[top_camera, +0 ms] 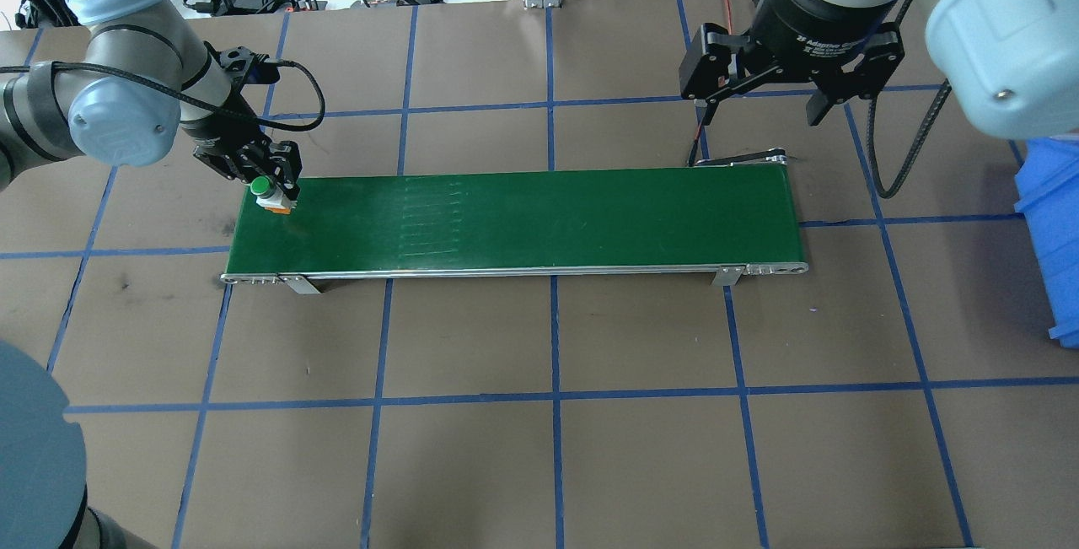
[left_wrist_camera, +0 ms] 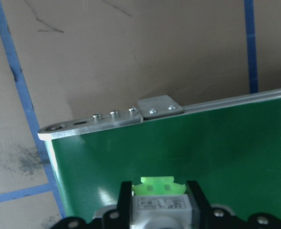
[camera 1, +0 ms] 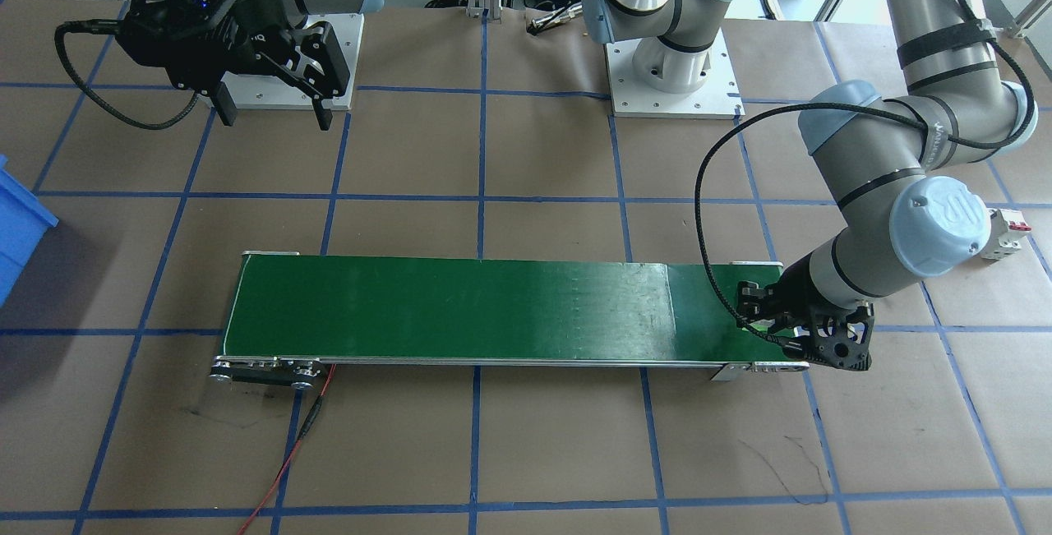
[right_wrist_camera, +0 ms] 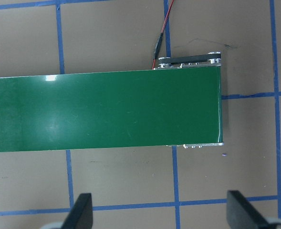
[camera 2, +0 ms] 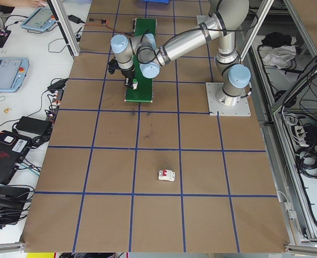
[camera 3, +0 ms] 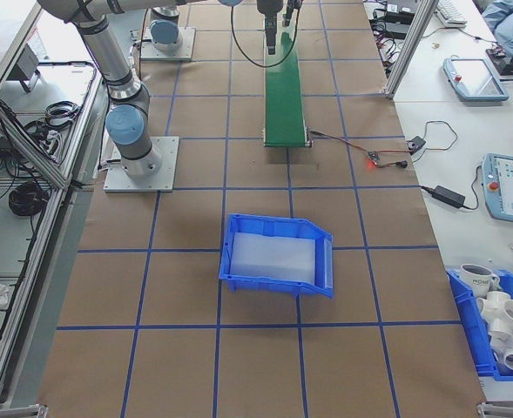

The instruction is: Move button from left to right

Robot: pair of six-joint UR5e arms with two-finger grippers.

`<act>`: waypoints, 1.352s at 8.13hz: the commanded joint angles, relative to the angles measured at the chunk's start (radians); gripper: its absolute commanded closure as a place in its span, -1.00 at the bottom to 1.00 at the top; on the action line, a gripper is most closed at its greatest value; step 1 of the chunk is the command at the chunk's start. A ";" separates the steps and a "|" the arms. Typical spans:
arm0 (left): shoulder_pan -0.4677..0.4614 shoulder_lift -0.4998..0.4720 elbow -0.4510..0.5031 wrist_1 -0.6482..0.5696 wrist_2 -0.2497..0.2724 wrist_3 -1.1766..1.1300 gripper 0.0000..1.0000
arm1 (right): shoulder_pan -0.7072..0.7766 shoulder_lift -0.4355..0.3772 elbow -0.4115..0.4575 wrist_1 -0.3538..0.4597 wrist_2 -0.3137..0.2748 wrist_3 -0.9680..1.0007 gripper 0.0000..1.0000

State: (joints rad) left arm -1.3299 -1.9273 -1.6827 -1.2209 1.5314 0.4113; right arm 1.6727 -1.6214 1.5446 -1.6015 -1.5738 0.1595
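Button (top_camera: pixel 265 193) was clamped in the left gripper (top_camera: pixel 271 186) jaws at the conveyor belt's (top_camera: pixel 523 216) left end, apparently being set down. Release looked due next. Right gripper (top_camera: pixel 763 98) hung spread wide above the far end.

Big table (top_camera: pixel 539 448) covered in brown paper, blue tape lines make squares. Metal frame posts (camera 2: pixel 67 27) stand at table edges. White side bench (camera 3: pixel 474 148) holds flat screens (camera 3: pixel 509 187), black cables. Another bench (camera 2: pixel 18 80) holds more screens, wires. Blue bin (camera 3: pixel 278 254) sits on table. Blue box of white cups (camera 3: pixel 500 335) at corner. Light bright, even.
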 commanded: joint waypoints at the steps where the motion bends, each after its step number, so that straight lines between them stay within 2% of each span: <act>1: -0.002 -0.002 -0.011 -0.008 0.023 -0.005 1.00 | 0.001 0.000 0.000 0.000 -0.002 -0.002 -1.00; 2: -0.002 -0.008 -0.011 -0.009 0.021 -0.009 0.92 | -0.001 0.000 0.000 0.000 -0.002 0.000 -1.00; 3: -0.002 -0.010 -0.011 -0.009 0.021 -0.011 0.56 | -0.001 0.000 0.000 0.002 -0.002 0.000 -1.00; 4: -0.002 -0.012 -0.011 -0.011 0.015 -0.017 -0.59 | 0.001 0.000 0.000 0.002 -0.002 0.000 -1.00; 5: -0.006 0.004 -0.008 -0.015 0.015 -0.046 -1.00 | -0.001 0.003 0.000 0.003 -0.002 0.000 -1.00; 7: -0.037 0.022 -0.002 -0.028 0.021 -0.088 -1.00 | -0.001 0.011 0.000 0.000 0.000 0.000 -1.00; 9: -0.095 0.114 0.001 -0.081 0.019 -0.211 -1.00 | -0.007 0.014 0.000 -0.003 0.015 0.003 -1.00; 11: -0.104 0.197 0.005 -0.176 0.021 -0.264 -1.00 | -0.043 0.056 -0.004 -0.060 0.017 -0.123 -1.00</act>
State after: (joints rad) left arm -1.4189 -1.8072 -1.6809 -1.3108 1.5506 0.2027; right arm 1.6578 -1.6017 1.5440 -1.6192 -1.5615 0.1415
